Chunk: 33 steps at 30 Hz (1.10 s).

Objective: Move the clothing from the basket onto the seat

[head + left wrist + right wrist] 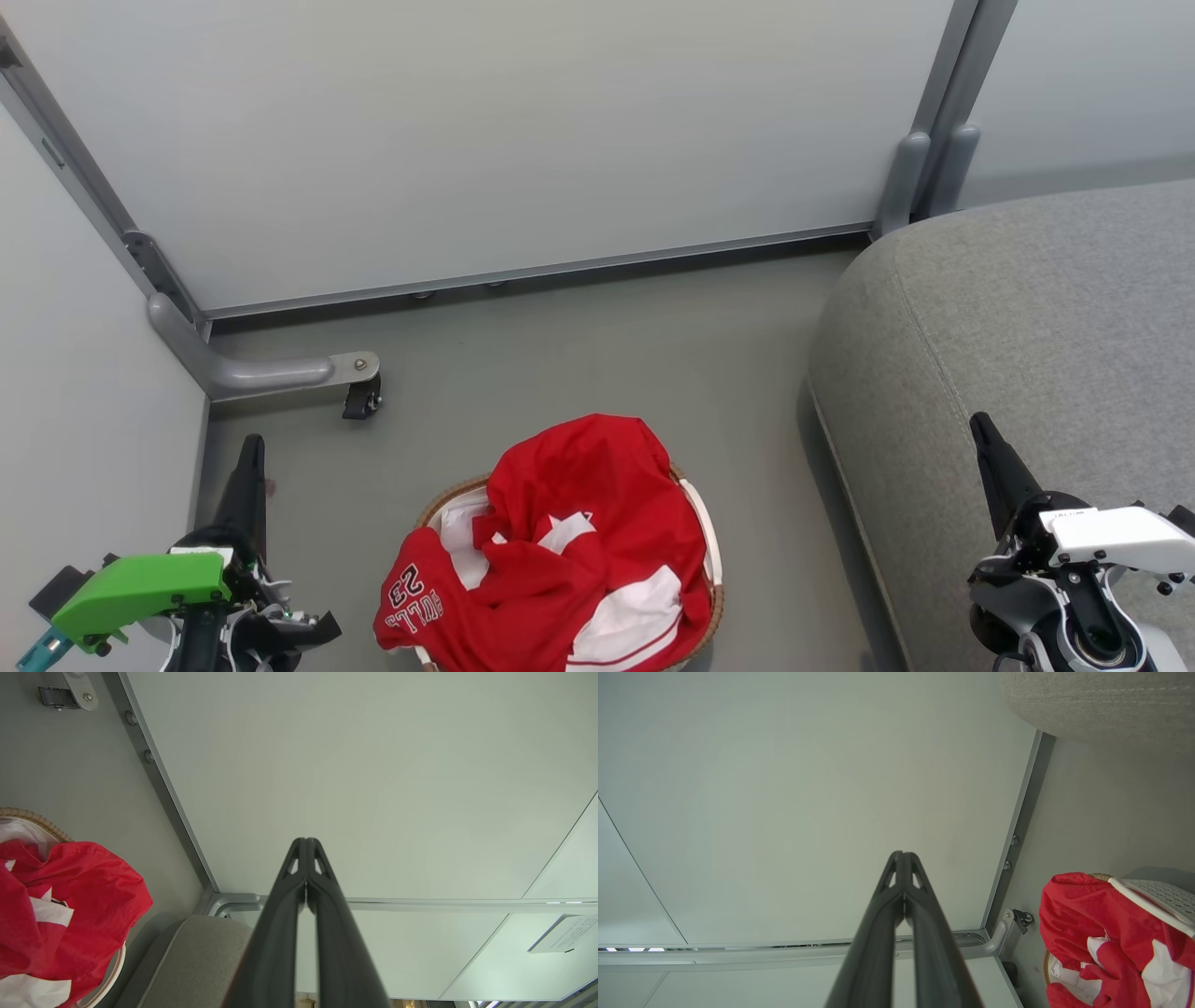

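Red clothing [579,551] with white panels and a "23" is heaped in the basket [711,551], which stands on the floor at the bottom centre of the head view; part of it spills over the front rim. The grey seat [1027,327] lies to the right. My left gripper [250,448] is shut and empty, left of the basket. My right gripper [980,427] is shut and empty, above the seat's near part. The left wrist view has the clothing [70,910] and the brown rim of the basket [37,819] at its left edge. The right wrist view has the clothing [1092,924] at its lower right.
Pale partition panels [485,140] close off the back and the left, held by a grey metal frame with a caster foot [359,397] on the floor. Bare grey floor [607,355] lies between the basket, the panels and the seat.
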Available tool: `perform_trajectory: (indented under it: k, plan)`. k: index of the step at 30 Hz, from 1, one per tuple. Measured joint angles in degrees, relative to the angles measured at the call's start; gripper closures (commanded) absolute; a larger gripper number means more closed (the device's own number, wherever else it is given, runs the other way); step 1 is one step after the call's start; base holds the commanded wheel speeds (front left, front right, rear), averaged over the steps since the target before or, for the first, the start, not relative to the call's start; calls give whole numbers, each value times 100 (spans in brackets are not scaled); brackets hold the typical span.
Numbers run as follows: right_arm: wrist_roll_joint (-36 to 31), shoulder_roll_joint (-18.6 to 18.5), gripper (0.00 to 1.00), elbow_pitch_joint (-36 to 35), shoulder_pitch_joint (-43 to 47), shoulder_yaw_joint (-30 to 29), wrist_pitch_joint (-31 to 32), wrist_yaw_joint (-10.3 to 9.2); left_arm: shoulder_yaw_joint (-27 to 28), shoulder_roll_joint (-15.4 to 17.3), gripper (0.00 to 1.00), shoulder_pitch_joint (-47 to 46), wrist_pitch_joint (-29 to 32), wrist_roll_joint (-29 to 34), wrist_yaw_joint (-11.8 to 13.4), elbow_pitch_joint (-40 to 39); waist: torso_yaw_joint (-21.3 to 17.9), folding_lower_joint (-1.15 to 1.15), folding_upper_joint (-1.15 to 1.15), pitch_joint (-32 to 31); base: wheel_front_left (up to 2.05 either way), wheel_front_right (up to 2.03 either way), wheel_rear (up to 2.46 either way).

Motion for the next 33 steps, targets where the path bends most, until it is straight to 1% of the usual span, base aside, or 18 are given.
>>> perform_trajectory:
  k: [30,31,33]
  plan:
    - [0,0,100,0,0,0,0,0,0,0,100,0,0,0,0,1,0,0,0,0,0,0,0]
    - [0,4,0,11,1,1,0,0,-1,-3,0,3,0,0,1,9,0,0,0,0,0,0,0]
    - [-1,35,0,110,30,8,-1,0,-9,-24,0,58,-5,0,5,110,0,0,0,0,0,0,0]
